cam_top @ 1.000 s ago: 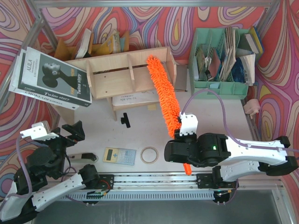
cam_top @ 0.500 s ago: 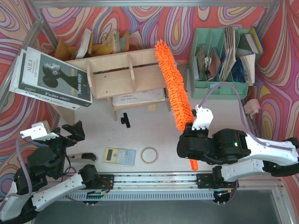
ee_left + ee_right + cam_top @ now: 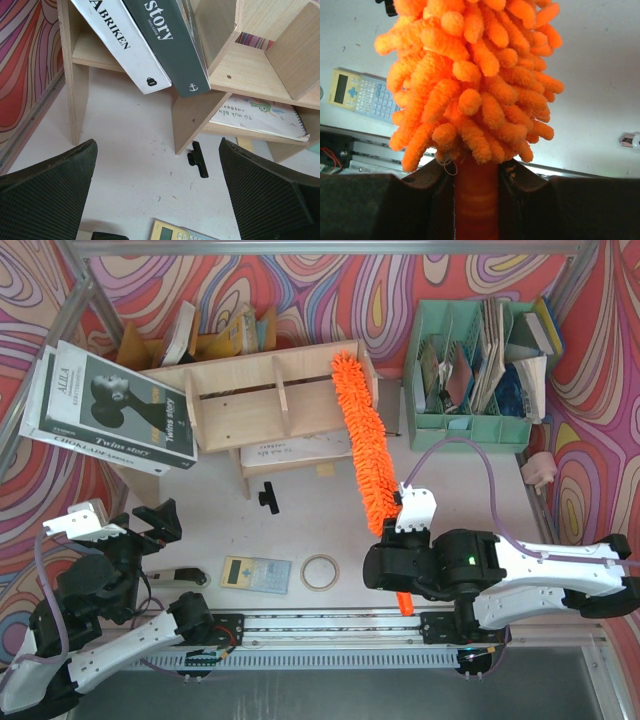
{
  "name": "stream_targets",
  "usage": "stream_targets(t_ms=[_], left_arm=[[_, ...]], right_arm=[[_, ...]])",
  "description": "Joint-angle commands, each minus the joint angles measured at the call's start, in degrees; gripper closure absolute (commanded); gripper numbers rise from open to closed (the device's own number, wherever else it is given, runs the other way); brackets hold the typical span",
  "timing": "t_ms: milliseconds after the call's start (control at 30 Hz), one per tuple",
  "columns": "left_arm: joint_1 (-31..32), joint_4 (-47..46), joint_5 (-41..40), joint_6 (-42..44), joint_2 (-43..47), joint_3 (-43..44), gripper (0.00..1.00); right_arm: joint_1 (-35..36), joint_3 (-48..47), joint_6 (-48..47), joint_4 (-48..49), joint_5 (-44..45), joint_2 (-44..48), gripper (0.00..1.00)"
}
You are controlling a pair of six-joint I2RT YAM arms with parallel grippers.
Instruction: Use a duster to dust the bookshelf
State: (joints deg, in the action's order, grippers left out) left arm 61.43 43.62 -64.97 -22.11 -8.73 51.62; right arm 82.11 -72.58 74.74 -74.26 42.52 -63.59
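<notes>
One fluffy orange duster [image 3: 362,440] clamped by right tool [image 3: 476,197]; left tool [image 3: 157,150] gapes.

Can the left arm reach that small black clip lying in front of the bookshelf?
Probably yes. The left end effector is open and empty, and the black clip lies on bare table ahead of it, nothing between them. The bookshelf stands close behind the clip.

Robotics lab test cell (staged tabletop): aluminium frame [image 3: 300,248], swirl-patterned backdrop [image 3: 300,290], arms' mounting rail [image 3: 330,625].
</notes>
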Motion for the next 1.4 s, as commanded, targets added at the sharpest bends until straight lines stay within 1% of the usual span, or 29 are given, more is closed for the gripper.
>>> stream_targets(t_ms=[0,100,167,233,467,633,833,1033,1200,1367], left_arm=[[0.18,0.59,-0.56,-0.48,0.59,-0.47,0.02],[0.18,0.56,-0.65,-0.53,0.73,-0.58,0.02],[0.18,0.41,-0.78,-0.28,0.73,-0.63,0.01],[0.18,0.42,-0.92,-0.26,0.63,-0.59,0.01],[0.18,0.52,-1.00,-0.40,0.82,-0.63,0.02],[0.18,0.51,-1.08,-0.30,0.40,-0.67,0.02],[0.18,0.42,-1.14,-0.22,0.21,-0.64,0.01],[0.18,0.40,-1.29,-0.22,0.20,-0.69,0.01],[0.18,0.42,-1.06,-0.27,0.21,-0.61,0.01],[0.18,0.59,-0.87,-0.54,0.53,-0.48,0.01]], right_arm=[[-0.54,-0.78,-2.95,5.68,2.61,0.06,1.00],[-0.54,-2.95,-9.90,11.66,3.12,-0.63,1.00],[-0.54,-3.97,-16.25,17.06,2.23,-0.93,1.00],[-0.54,-4.21,-19.98,21.52,1.01,-1.77,1.00],[-0.54,-2.88,-22.39,26.02,-3.80,-6.60,1.00],[-0.54,-0.46,-21.02,25.95,-4.96,-6.34,1.00],[-0.54,2.01,-17.36,22.32,-5.17,-4.79,1.00],[-0.58,4.31,-15.86,20.92,-5.85,-3.69,1.00],[-0.61,5.44,-13.59,17.85,-3.89,-1.36,1.00],[-0.58,2.21,-17.24,18.79,-1.13,-0.04,1.00]])
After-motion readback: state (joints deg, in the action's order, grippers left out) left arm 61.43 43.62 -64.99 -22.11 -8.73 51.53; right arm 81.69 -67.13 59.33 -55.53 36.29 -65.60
